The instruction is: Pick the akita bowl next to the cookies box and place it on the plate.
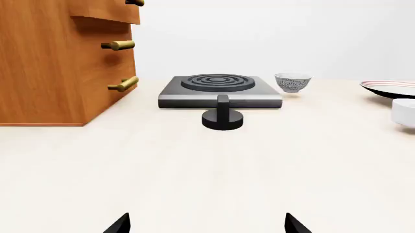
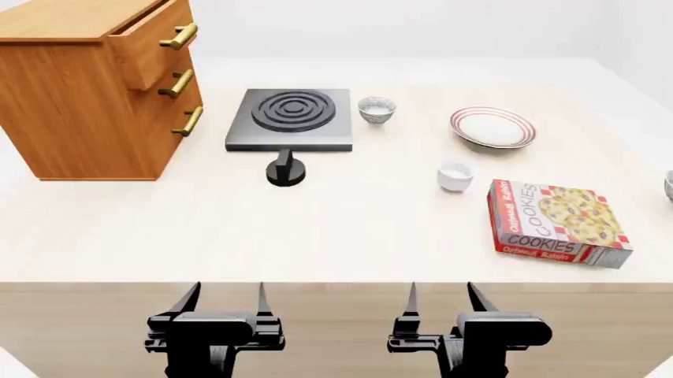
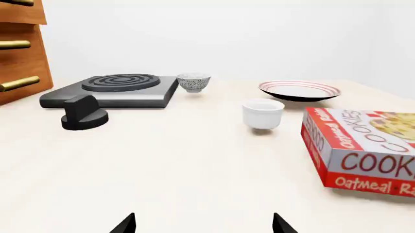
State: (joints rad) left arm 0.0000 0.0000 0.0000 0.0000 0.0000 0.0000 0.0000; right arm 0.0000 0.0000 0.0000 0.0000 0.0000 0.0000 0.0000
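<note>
I hold both grippers, left (image 2: 224,303) and right (image 2: 440,303), at the desk's (image 2: 347,228) near edge, jaws spread wide and empty. The akita bowl (image 2: 669,186) sits at the cookies box's (image 2: 555,224) two o'clock, barely in frame, so I judge the right arm should approach it from above, well clear of the plate (image 2: 492,127).

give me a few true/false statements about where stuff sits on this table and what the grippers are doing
1. The plate has a bowl in it. False: it holds nothing.
2. Both the left gripper and the right gripper are open and hold nothing. True.
3. A patterned bowl stands beside the black stove burner. True.
4. The cookies box lies left of the wooden drawer cabinet. False: it lies far to the right, near the table's front edge.
5. The plain white cup sits between the plate and the cookies box. True.
</note>
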